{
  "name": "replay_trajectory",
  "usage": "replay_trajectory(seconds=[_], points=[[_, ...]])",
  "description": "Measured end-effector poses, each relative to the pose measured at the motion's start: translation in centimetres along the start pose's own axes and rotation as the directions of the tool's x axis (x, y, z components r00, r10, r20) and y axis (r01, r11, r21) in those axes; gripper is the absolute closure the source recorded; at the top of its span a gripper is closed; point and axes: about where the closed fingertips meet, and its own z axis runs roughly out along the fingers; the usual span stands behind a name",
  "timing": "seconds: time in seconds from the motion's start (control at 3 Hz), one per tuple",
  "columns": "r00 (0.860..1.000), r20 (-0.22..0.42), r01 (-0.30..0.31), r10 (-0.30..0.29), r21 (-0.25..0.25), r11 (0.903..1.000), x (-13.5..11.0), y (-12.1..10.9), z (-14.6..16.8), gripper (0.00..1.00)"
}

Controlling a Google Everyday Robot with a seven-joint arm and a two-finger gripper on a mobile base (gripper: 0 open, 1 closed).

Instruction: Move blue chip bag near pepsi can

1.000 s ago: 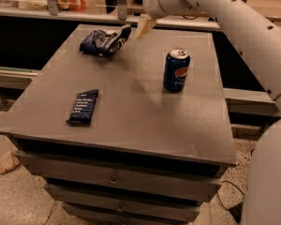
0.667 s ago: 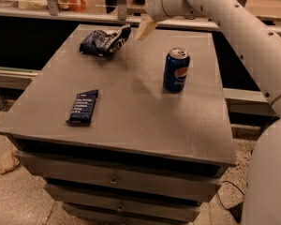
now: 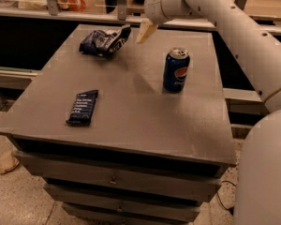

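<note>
I see gripper (image 3: 144, 33) hanging over far part of worktop (image 3: 145, 125), just right of blue chip bag (image 3: 104, 41); it is open and does not touch bag; bag lies crumpled near far left corner, flat on worktop; pepsi can (image 3: 176, 70) stands upright toward right side, well apart from bag; dark bar wrapper (image 3: 83, 107) lies flat nearer front left; white arm (image 3: 234, 27) reaches in from right.
</note>
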Motion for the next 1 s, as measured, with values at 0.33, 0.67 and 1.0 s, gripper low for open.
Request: replay_trajectory(seconds=[0.33, 0.67, 1.0], points=[[1.0, 0.005, 0.012, -0.012, -0.036, 0.9993, -0.4, 0.6, 0.4, 0.0], [1.0, 0.002, 0.019, -0.019, -0.06, 0.998, -1.4, 1.4, 1.1, 0.0], [1.0, -0.006, 0.009, -0.01, -0.074, 0.9972, -2.3, 2.7, 2.1, 0.0]])
